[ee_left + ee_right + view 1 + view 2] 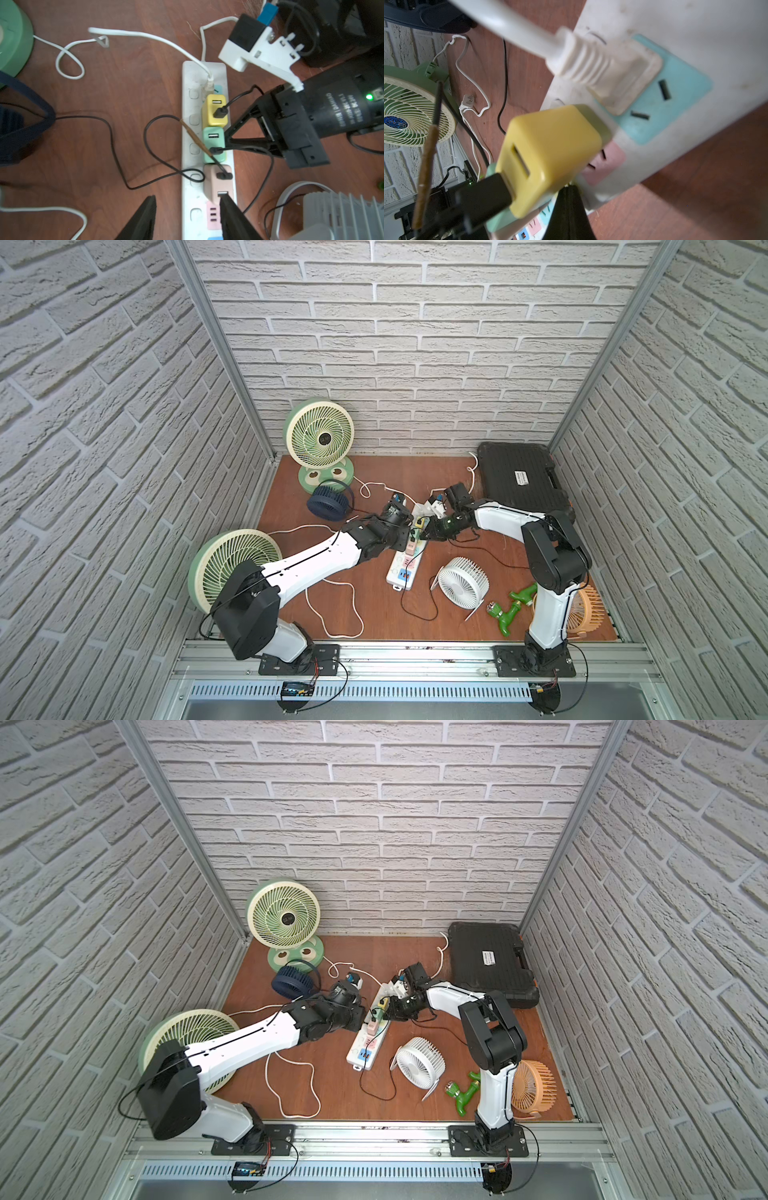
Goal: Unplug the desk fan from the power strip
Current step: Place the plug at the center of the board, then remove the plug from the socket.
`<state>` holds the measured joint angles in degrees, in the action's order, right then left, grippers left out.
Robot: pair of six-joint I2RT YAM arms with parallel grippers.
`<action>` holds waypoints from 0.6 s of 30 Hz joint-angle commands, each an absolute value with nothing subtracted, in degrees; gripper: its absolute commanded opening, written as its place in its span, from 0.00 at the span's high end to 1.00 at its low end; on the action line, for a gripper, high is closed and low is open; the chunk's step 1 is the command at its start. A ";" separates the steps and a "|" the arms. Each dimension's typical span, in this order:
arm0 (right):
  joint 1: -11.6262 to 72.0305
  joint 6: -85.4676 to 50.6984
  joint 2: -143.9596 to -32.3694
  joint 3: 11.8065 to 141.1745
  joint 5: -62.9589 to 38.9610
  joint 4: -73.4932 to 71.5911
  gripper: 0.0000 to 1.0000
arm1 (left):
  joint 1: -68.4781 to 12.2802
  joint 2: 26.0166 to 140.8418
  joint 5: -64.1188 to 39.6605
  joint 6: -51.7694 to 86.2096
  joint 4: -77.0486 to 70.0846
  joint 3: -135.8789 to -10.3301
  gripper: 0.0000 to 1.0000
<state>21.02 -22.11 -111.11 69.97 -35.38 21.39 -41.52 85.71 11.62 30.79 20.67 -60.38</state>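
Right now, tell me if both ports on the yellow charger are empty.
No, a black cable plug fills one port of the yellow charger on the strip.

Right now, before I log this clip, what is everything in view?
table: one, brown wood, under everything
power strip: one, white with pastel sockets, centre
yellow adapter, green adapter, pink adapter: one each, in a row on the strip, black cable in each
white plug: one, in the strip's blue far-end socket
large fans: two, green and cream, back left and front left
navy fan: one, beside the back large fan
white fan: one, right of the strip
orange fan: one, front right
case: one, black, back right
pipe fitting: one, green, front right
left tool: one, black, open over the strip
right tool: one, black, shut, beside the green adapter
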 commanded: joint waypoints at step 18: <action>21.36 -22.03 -110.12 69.08 -32.87 20.83 0.95 | -46.79 99.49 17.10 30.36 18.24 -65.86 0.47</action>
<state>21.02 -22.11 -111.11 69.95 -35.35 21.32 -46.22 98.72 15.57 30.06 19.66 -64.82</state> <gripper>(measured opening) 0.067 0.533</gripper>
